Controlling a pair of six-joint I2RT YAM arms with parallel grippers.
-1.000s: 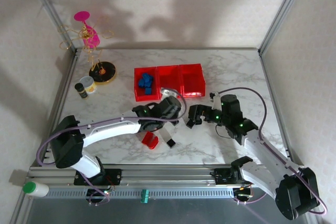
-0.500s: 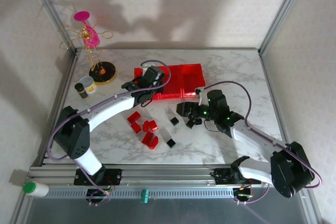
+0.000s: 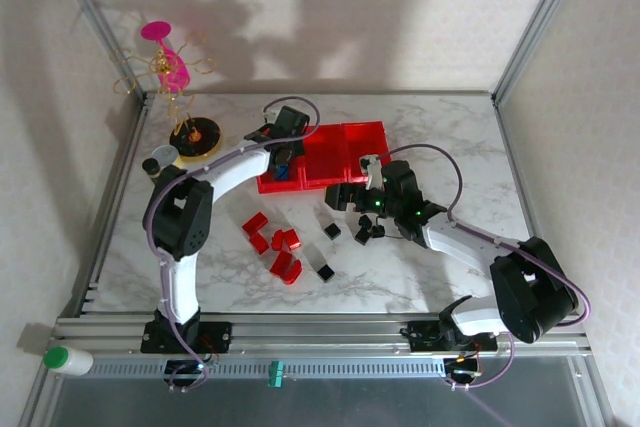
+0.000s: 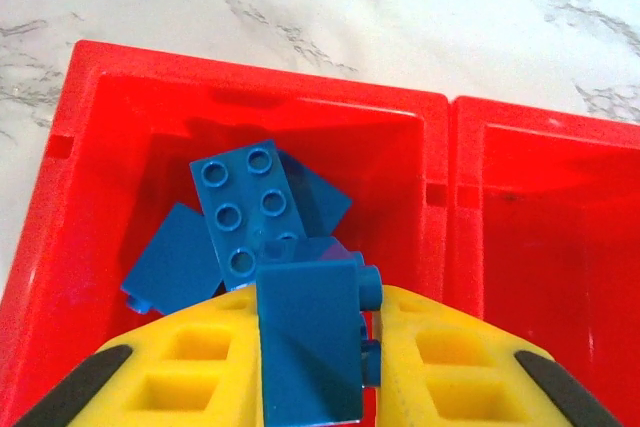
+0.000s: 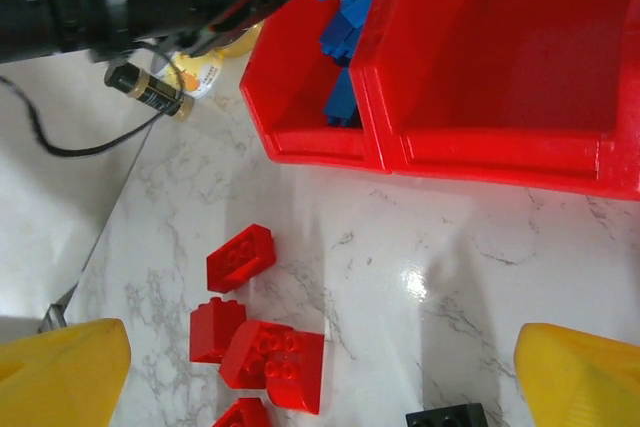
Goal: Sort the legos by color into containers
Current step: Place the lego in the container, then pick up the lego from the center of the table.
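White-veined marble tabletop (image 3: 450, 127) between pale walls (image 3: 350, 7) — left jaws clamped on blue lego (image 4: 310, 342), right jaws apart

Brightness: every view is bright, under even white light.
Shadows: broad, soft grey shapes lie on the pale back wall (image 3: 330, 17) at 12 o'clock of the top view. There is darker shade under the far rim of the red translucent plastic bins (image 4: 250, 117) in the left wrist view.
Glare: one white hot spot on the white marbled table (image 5: 415, 282) near the centre of the right wrist view, and a sheen along the bin rims.
Focus: the top view is sharp. The yellow fingertips (image 5: 60, 367) of the right pincer (image 5: 320, 372), at 7 and 5 o'clock, are blurred. The blue plastic brick (image 4: 305, 347) in the left pincer (image 4: 312, 307) is slightly soft.
Distortion: the aluminium frame posts (image 3: 95, 22) splay towards 11 and 1 o'clock.
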